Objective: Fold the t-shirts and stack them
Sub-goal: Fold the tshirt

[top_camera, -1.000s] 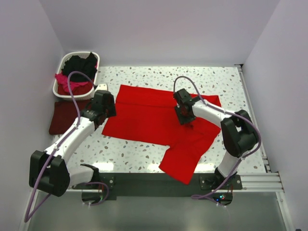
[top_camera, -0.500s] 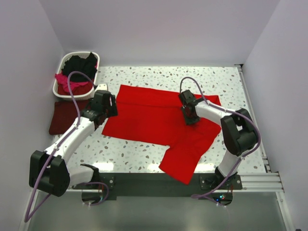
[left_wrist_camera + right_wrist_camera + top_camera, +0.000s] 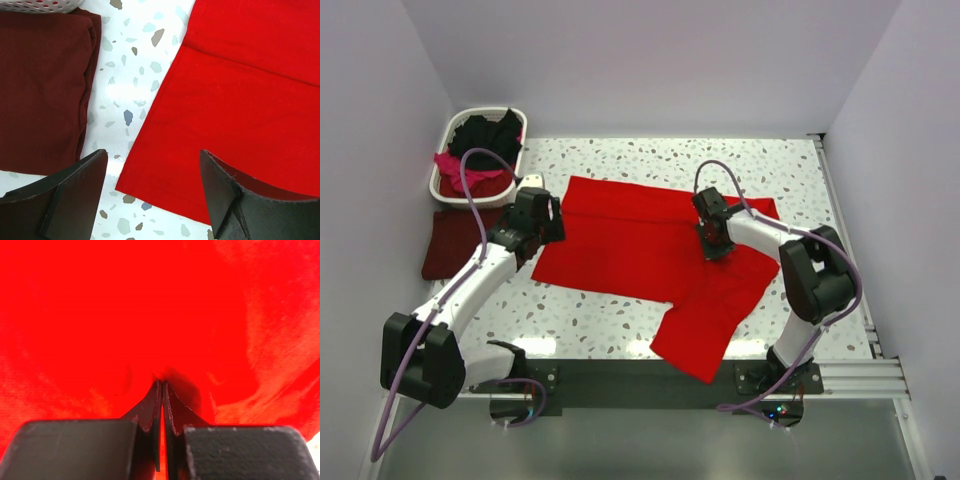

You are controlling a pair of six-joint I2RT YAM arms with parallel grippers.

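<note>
The bright red t-shirt (image 3: 620, 245) lies spread flat across the table, one sleeve trailing toward the front edge. My left gripper (image 3: 548, 222) hovers open over the shirt's left edge (image 3: 240, 100); nothing lies between the wide-apart fingers of the left gripper (image 3: 152, 155). My right gripper (image 3: 713, 245) is pressed down on the shirt's right part. In the right wrist view the right gripper (image 3: 162, 384) is shut, its tips pinching a pucker of red cloth (image 3: 150, 305). A folded dark maroon t-shirt (image 3: 455, 243) lies at the left (image 3: 40, 90).
A white laundry basket (image 3: 485, 112) at the back left holds a black shirt (image 3: 485, 135) and a pink one (image 3: 455, 165); the basket's rim (image 3: 45, 5) shows in the left wrist view. Speckled tabletop (image 3: 620, 160) lies behind the red shirt. Walls close in on three sides.
My right gripper shifted a little right, dropped onto the red shirt and closed on the cloth. The left gripper's fingers spread wider while the arm stayed put.
</note>
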